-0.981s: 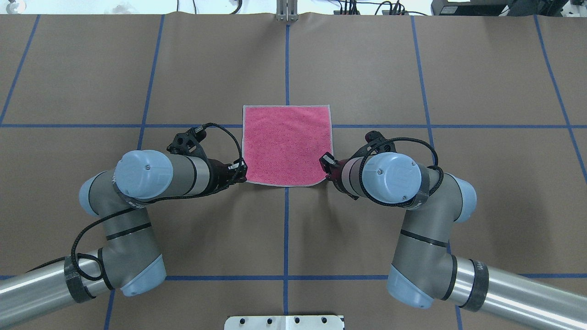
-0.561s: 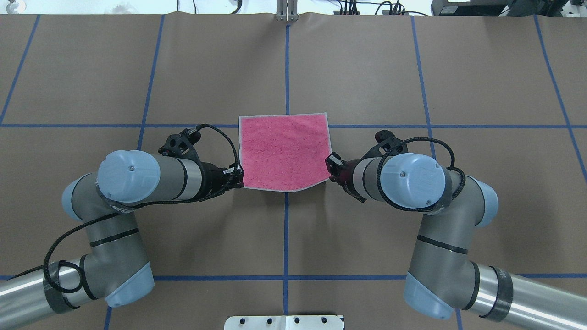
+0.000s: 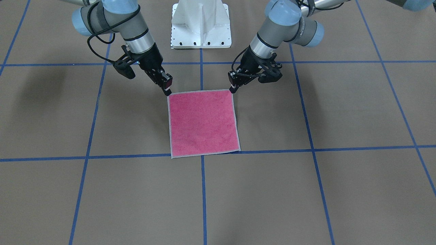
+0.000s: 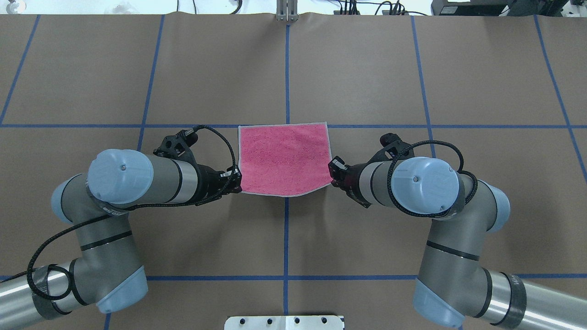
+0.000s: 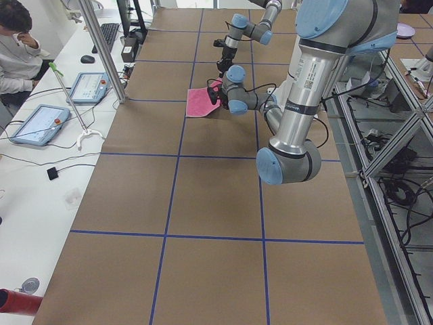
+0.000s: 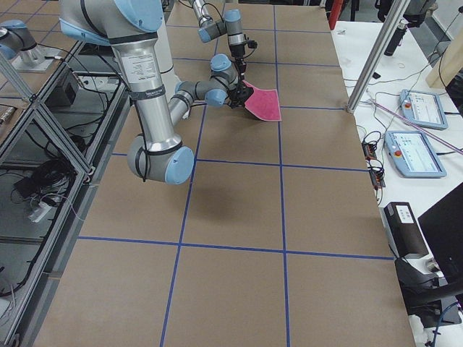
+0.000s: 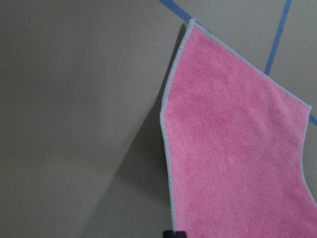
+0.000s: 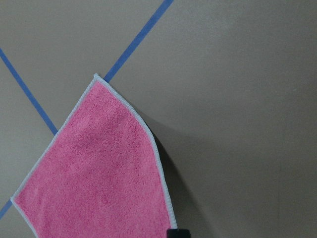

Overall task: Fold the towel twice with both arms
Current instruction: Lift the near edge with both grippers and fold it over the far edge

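The pink towel (image 4: 284, 158) lies pink face up at the table's middle, and its far edge rests on a blue tape line. My left gripper (image 4: 237, 181) is shut on its near left corner. My right gripper (image 4: 333, 176) is shut on its near right corner. Both corners are lifted, so the towel slopes down to the far edge. In the front-facing view the left gripper (image 3: 232, 89) and the right gripper (image 3: 167, 91) pinch the towel (image 3: 203, 124) at its upper corners. The wrist views show the towel (image 7: 233, 148) (image 8: 99, 173) hanging over its shadow.
The white pedestal base (image 3: 201, 23) stands at the near table edge between the arms. Blue tape lines (image 4: 286, 238) grid the brown table. In the exterior left view an operator (image 5: 17, 40) sits at a side bench with tablets (image 5: 34, 124) and a metal post (image 5: 101, 51).
Both grippers have drawn back toward the robot with the near corners. The towel's far edge has slid toward the robot onto the tape line. Both elbows have swung outward.
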You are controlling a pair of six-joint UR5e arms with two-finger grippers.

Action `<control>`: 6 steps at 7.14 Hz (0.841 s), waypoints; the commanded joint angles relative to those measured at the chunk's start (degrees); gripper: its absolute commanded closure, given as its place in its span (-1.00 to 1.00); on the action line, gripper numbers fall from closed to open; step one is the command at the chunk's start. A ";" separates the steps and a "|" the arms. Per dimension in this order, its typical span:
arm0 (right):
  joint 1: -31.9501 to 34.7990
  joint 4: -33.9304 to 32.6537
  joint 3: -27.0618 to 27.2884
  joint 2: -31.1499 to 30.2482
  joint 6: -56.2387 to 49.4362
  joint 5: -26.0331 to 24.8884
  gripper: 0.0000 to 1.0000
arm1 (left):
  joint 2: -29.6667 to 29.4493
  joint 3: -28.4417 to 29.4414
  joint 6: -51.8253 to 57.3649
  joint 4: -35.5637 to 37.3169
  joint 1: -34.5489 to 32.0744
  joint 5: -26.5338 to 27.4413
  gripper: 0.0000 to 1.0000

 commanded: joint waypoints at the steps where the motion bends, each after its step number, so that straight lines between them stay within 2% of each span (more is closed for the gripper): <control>1: 0.28 0.13 -2.94 1.10 -3.47 -0.45 1.00 | -0.53 1.70 0.00 0.12 -0.30 0.29 1.00; 4: 2.55 0.57 -5.32 1.55 -6.30 -0.36 1.00 | -5.61 8.28 0.09 0.03 -3.01 0.47 1.00; 6: 3.88 0.48 -8.39 5.05 -6.31 -0.36 1.00 | -7.73 9.44 0.18 0.20 -5.12 0.38 1.00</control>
